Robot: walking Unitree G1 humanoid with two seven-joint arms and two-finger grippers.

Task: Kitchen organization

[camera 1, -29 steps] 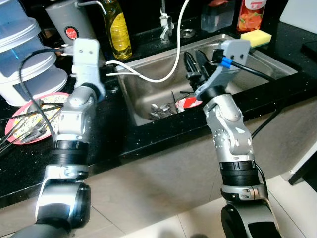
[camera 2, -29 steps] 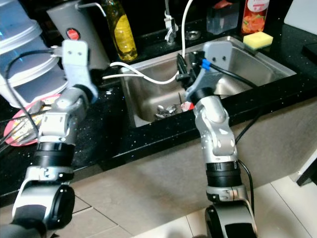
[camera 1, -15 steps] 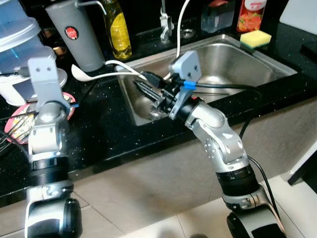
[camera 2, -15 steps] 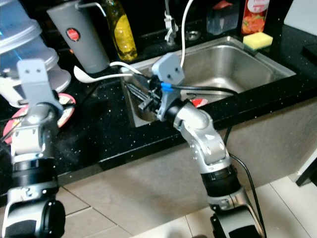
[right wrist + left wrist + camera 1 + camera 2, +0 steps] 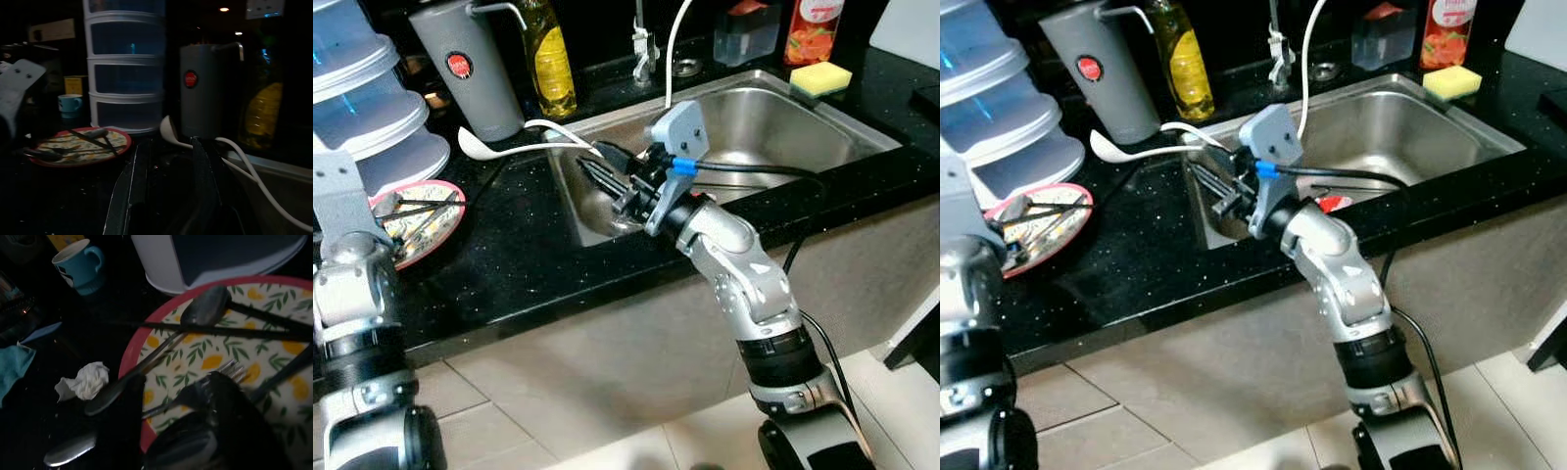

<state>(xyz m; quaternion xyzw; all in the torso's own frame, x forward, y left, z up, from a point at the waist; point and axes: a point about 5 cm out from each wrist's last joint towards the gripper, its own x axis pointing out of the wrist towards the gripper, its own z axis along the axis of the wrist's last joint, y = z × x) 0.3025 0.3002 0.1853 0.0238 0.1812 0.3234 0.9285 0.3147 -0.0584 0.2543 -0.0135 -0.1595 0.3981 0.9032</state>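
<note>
Presently the right gripper (image 5: 607, 176) hangs over the left end of the steel sink (image 5: 773, 117), its fingers slightly parted and holding nothing. The red-rimmed, lemon-patterned plate of cutlery (image 5: 426, 220) lies well to its left on the black worktop (image 5: 509, 255). The left gripper (image 5: 181, 431) is nearer, directly over the plate's edge with fingers spread; the spoon (image 5: 161, 347) and fork (image 5: 205, 382) run diagonally across its fingers.

One patterned plate (image 5: 438, 231) with a red rim sits on the black desk (image 5: 519, 264), with one white ladle (image 5: 504, 149), one grey jug (image 5: 468, 69), one yellow bottle (image 5: 551, 61), one red bottle (image 5: 808, 27) and one yellow sponge (image 5: 819, 78). There is one steel sink (image 5: 773, 122), one stack of white drawers (image 5: 125, 63), one blue mug (image 5: 80, 265) and one crumpled white tissue (image 5: 85, 380). On the plate lie one fork (image 5: 205, 384), at least one spoon (image 5: 195, 316) and several dark utensils too tangled to count.
</note>
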